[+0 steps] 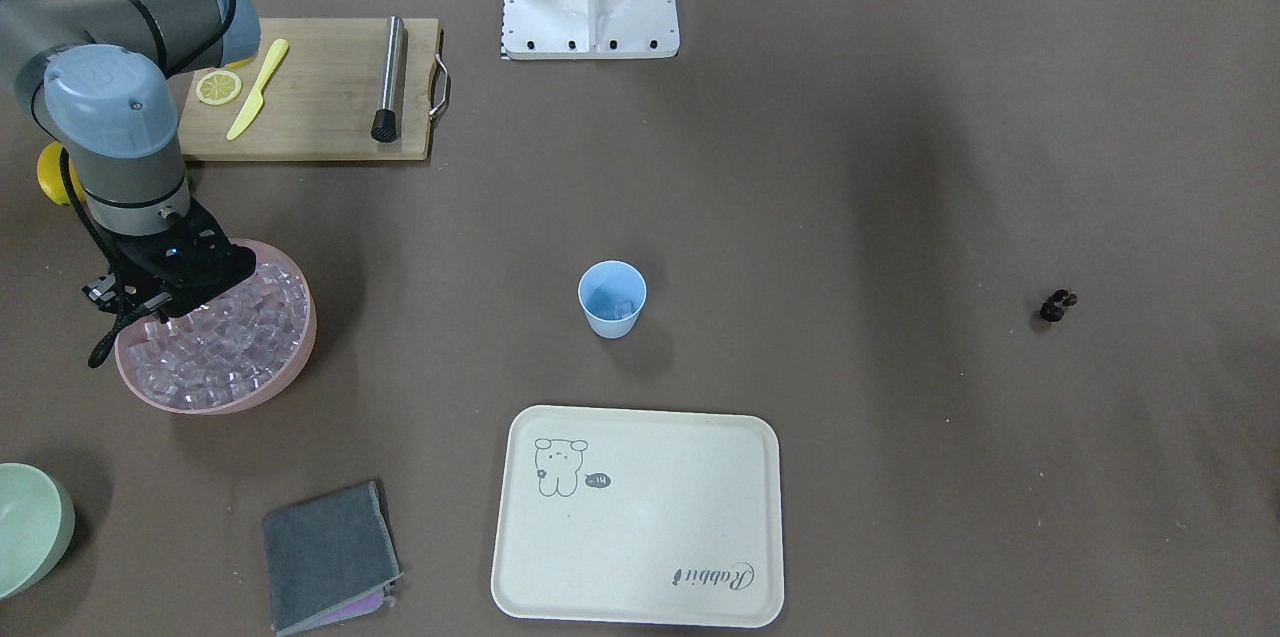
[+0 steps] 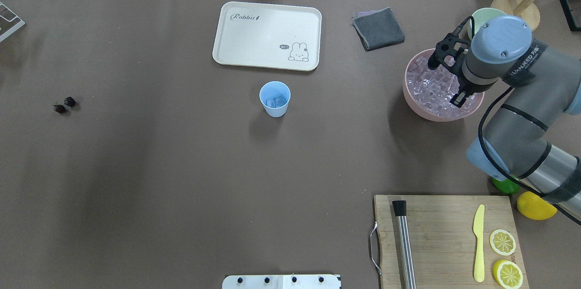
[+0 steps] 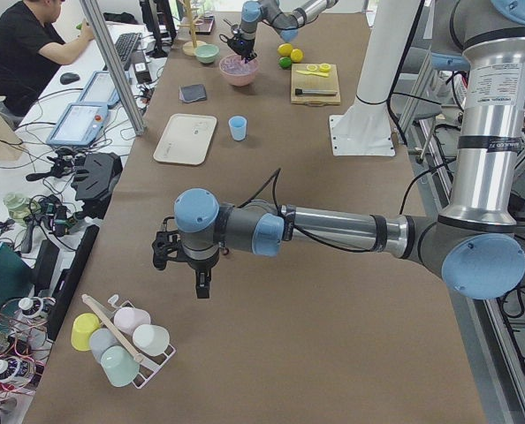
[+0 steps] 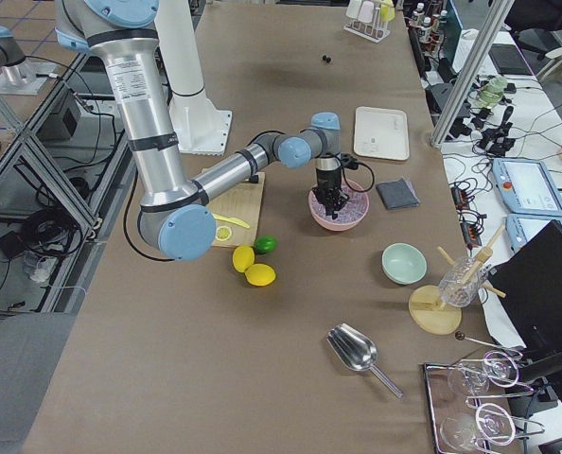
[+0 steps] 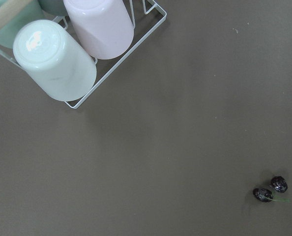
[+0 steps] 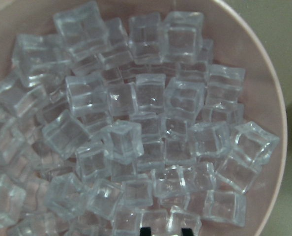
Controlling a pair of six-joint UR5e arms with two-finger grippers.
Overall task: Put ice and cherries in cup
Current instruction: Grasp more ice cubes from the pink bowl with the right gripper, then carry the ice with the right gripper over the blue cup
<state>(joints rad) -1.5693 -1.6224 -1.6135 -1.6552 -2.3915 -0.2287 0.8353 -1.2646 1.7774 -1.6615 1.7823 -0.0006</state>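
Ice [image 6: 121,142] heaped in pink bowl [image 6: 270,110] — right hand [image 6: 164,232] mostly cut off below.

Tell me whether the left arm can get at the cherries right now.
Probably yes. The left tool hangs over the table, and its wrist camera shows the cherries lying in the open with nothing around them; the cup rack stands well off to one side.
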